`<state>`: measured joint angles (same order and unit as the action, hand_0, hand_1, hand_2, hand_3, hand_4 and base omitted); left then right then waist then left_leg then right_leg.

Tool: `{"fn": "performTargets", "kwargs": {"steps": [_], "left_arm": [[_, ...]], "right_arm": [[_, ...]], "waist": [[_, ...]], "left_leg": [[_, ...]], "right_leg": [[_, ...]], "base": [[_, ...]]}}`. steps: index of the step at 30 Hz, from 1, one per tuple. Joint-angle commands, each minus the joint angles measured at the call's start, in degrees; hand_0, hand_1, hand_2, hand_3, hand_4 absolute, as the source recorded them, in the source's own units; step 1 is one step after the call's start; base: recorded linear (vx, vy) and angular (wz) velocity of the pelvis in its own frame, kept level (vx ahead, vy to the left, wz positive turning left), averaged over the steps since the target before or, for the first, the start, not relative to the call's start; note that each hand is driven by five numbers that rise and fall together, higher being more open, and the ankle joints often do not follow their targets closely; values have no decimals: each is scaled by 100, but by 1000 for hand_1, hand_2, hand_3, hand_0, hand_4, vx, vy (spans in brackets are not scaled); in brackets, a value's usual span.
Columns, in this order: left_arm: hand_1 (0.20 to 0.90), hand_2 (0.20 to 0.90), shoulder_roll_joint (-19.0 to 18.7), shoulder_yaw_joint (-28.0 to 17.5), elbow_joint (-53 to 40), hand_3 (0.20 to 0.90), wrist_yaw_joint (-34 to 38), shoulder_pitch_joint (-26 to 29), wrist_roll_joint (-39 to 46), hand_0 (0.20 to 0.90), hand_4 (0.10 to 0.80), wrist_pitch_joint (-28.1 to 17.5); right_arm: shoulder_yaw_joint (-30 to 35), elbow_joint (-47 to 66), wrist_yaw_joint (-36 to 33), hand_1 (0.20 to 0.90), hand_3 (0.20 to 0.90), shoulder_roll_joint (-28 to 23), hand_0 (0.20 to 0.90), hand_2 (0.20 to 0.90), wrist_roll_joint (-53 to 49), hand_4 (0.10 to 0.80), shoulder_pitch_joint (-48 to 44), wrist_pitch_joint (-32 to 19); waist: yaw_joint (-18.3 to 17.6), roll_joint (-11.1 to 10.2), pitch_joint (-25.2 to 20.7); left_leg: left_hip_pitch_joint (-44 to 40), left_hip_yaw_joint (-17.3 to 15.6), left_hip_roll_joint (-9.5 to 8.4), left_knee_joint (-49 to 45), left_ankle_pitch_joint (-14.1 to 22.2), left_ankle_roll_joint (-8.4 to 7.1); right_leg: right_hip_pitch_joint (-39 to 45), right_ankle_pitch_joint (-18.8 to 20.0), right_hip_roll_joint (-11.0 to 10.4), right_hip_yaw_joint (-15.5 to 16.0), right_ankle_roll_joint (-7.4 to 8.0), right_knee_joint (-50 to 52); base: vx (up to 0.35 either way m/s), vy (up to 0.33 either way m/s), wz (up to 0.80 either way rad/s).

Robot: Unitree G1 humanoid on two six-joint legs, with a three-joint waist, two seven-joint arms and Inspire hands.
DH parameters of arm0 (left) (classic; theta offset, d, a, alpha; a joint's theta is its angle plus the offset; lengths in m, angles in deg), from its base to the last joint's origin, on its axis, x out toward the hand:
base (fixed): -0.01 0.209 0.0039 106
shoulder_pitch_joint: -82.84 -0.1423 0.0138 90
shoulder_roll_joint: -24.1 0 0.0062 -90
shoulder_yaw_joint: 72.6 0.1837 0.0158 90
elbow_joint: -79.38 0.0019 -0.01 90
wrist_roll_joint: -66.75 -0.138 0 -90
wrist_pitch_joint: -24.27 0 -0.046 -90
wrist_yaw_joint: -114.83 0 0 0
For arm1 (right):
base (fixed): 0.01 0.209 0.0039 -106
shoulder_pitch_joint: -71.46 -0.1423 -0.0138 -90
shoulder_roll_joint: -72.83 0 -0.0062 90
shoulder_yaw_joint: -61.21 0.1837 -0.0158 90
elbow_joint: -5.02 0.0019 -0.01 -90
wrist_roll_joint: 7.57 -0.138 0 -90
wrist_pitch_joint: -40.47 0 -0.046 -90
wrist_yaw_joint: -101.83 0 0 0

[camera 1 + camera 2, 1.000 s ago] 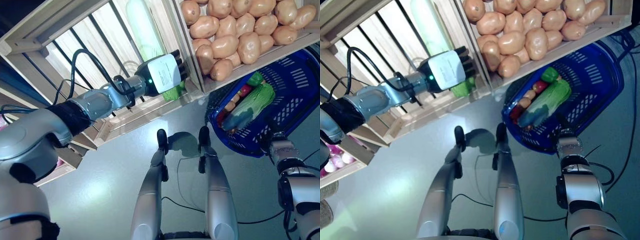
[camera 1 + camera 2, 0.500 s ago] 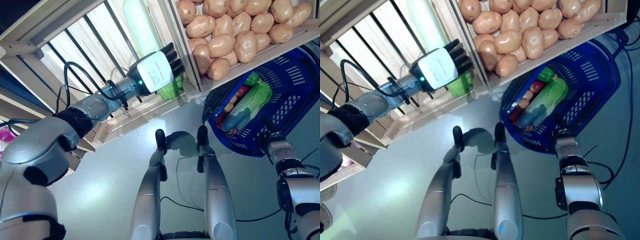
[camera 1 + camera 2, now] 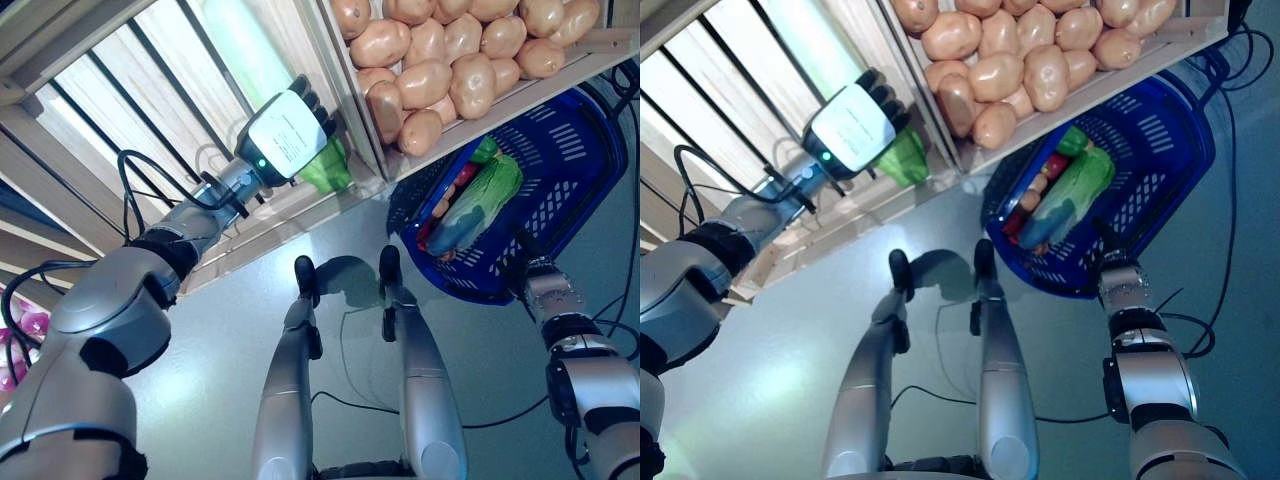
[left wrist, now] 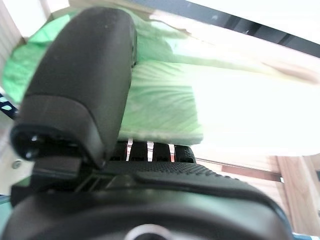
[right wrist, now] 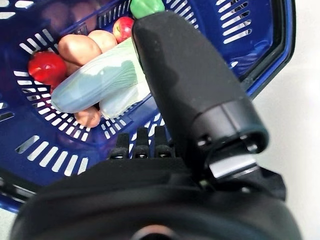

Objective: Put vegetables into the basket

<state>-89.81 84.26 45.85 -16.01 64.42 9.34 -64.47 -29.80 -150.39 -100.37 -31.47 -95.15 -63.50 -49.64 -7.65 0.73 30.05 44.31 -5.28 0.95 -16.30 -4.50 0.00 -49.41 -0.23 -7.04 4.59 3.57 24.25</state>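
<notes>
My left hand (image 3: 285, 135) reaches into a slatted wooden crate (image 3: 120, 110) of the stand, at the leafy green end of a long pale green cabbage (image 3: 325, 170). In the left wrist view the thumb (image 4: 85, 85) lies over the cabbage (image 4: 165, 100) and the fingers run straight along its other side. The blue basket (image 3: 600, 190) stands on the floor at the right. It holds another long pale cabbage (image 5: 95, 82), a red round vegetable (image 5: 46, 67), brownish tubers and a green piece. My right hand (image 5: 190, 85) is open just above the basket's near rim (image 3: 527, 255).
A crate of potatoes (image 3: 450, 70) sits on the stand right above the basket. The stand's wooden edge (image 3: 300, 205) runs between the two crates and the grey floor (image 3: 200, 400). A black cable (image 3: 1225, 110) lies by the basket.
The whole picture has shifted, so the camera moved. My left hand stays at the cabbage's green end. My right hand stays by the basket's rim.
</notes>
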Motion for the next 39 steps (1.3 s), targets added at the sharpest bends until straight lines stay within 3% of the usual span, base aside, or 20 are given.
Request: {"fn": "performTargets", "kwargs": {"steps": [1,8,13,18,21,25,28,30,33,37,39], "left_arm": [[300,300,0,-867,186,300,350,232,412,300,400,465],[300,300,12,-1043,257,300,522,204,938,300,400,579],[300,300,-118,-1710,-23,300,1199,-150,1616,300,400,201],[300,300,-349,-2376,-933,300,1207,-972,1926,300,400,-250],[300,300,-411,-2886,-1700,300,1104,-1782,2138,300,400,-628],[300,300,-359,-3891,-3411,300,180,-3541,2807,300,400,-1333],[300,300,140,-4664,-4350,300,-570,-4716,3651,300,400,-1905],[300,300,401,-4969,-4684,300,-955,-5189,4247,300,400,-2317],[300,300,961,-5356,-5387,300,-2075,-5808,5415,300,400,-2728],[300,300,1507,-5481,-6135,300,-3636,-6286,7618,300,400,-2785],[300,300,1635,-5386,-6356,300,-4108,-6376,8124,300,400,-2664]], "right_arm": [[-139,186,-359,900,900,-224,900,900,165,800,378,-397],[-192,202,-242,900,900,-139,900,900,584,800,395,-562],[-223,492,-281,900,900,52,900,900,1194,800,699,-1017],[-503,1495,-545,900,900,227,900,900,2458,800,1295,-1450],[-639,2492,-666,900,900,396,900,900,3044,800,1974,-1604],[-472,3862,-416,900,900,472,900,900,3794,800,3231,-1655],[-325,4665,-192,900,900,730,900,900,4396,800,3873,-1633],[-293,5047,24,900,900,861,900,900,4734,800,4105,-1617],[-239,5745,393,900,900,996,900,900,5172,800,4432,-1440],[-261,6408,1433,900,900,929,900,900,5379,800,4818,-1273],[-363,6616,1981,900,900,822,900,900,5236,800,4862,-1198]], "waist": [[112,-85,-26],[144,-98,-26],[228,-180,-107],[348,-217,-367],[412,-237,-591],[527,-218,-1014],[595,-212,-1331],[608,-201,-1489],[642,-215,-1746],[730,-249,-2108],[767,-262,-2235]], "left_leg": [[198,-79,107,-502,296,-377],[-168,-63,84,-323,269,-382],[-813,-86,60,205,148,-406],[-1465,-63,55,724,83,-410],[-1911,-11,35,1047,74,-401],[-2598,47,56,1504,52,-382],[-3083,110,56,1787,58,-340],[-3300,146,64,1917,47,-331],[-3575,209,61,2004,48,-309],[-3873,229,82,2034,115,-281],[-3989,219,86,2035,158,-275]], "right_leg": [[345,276,387,143,-72,-416],[675,246,412,151,-85,-514],[1331,270,399,197,-46,-886],[1944,277,321,264,32,-1235],[2360,259,264,312,65,-1459],[3081,306,183,439,125,-1922],[3617,350,146,504,186,-2257],[3869,380,142,532,203,-2424],[4171,413,118,591,227,-2577],[4507,406,86,696,239,-2675],[4637,405,77,731,248,-2721]], "base": [[-33,29,-4],[-32,47,-3],[-18,25,-5],[13,1,-2],[98,16,-9],[201,37,6],[198,21,3],[173,26,13],[204,4,12],[204,-20,19],[164,-31,10]]}}
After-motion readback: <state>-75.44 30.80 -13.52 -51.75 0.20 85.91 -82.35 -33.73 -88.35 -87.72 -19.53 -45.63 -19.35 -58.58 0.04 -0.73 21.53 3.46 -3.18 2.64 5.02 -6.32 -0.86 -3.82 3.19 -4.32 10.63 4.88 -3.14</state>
